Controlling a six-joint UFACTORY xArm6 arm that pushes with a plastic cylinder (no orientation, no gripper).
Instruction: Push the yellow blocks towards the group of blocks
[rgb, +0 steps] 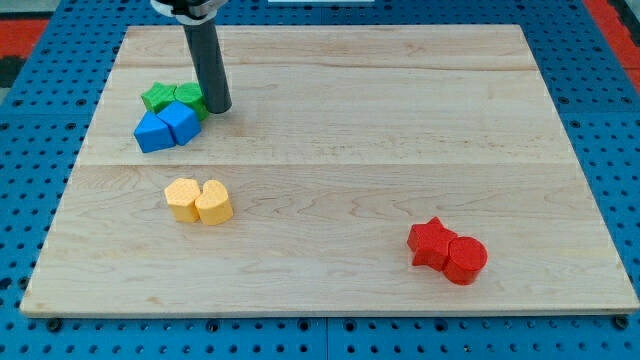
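Observation:
Two yellow blocks lie side by side at the board's lower left: a yellow hexagon-like block (182, 198) and a yellow heart-shaped block (214, 203), touching. Above them, at the upper left, is a tight group: two green blocks (158, 98) (189, 96) and two blue blocks (153, 132) (180, 122). My tip (219, 108) stands just right of the green blocks, touching or nearly touching the right one. It is well above the yellow blocks.
A red star block (430, 242) and a red round block (465, 258) sit together at the lower right. The wooden board (350, 150) rests on a blue pegboard (40, 90).

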